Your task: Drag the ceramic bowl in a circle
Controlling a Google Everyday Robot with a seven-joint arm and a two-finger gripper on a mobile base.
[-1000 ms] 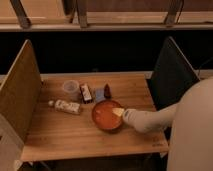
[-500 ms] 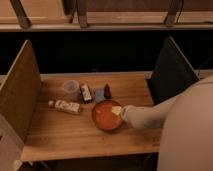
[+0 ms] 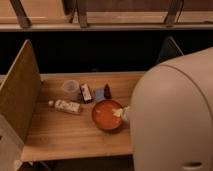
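Note:
The ceramic bowl (image 3: 106,115) is round, shallow and glossy orange-red, sitting on the wooden table (image 3: 60,132) right of centre. My gripper (image 3: 120,113) reaches in from the right and its tip rests at the bowl's right rim, over the inside. My white arm (image 3: 172,115) fills the right side of the view and hides the table's right part.
A translucent plastic cup (image 3: 70,89) stands behind and left of the bowl. A small bottle (image 3: 66,106) lies on its side at the left. Small packets (image 3: 86,92) and a blue item (image 3: 100,93) sit just behind the bowl. A wooden side panel (image 3: 19,95) walls the left.
My arm has swung closer to the camera and now covers far more of the right side. The bowl with the gripper at its rim stays in about the same place on the table.

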